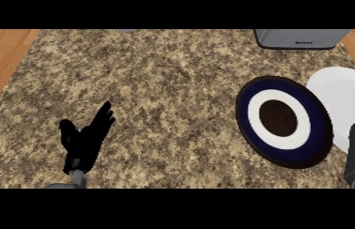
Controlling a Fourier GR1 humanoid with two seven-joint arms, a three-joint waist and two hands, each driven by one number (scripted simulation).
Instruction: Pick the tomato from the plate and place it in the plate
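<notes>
Where the counter [173,82] nears the lower left, the left hand [84,141] rests open, fingers straight, pointing up. A dark sliver of the right arm [351,153] shows at the right edge; its hand's state cannot be told. Beyond lie a ringed blue-and-white plate [284,121] and, just beside it, a white plate [338,94]. The tomato's place and axis cannot be told.

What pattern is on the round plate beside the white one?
The round ringed plate has a navy band, white ring and dark brown centre; head view.
</notes>
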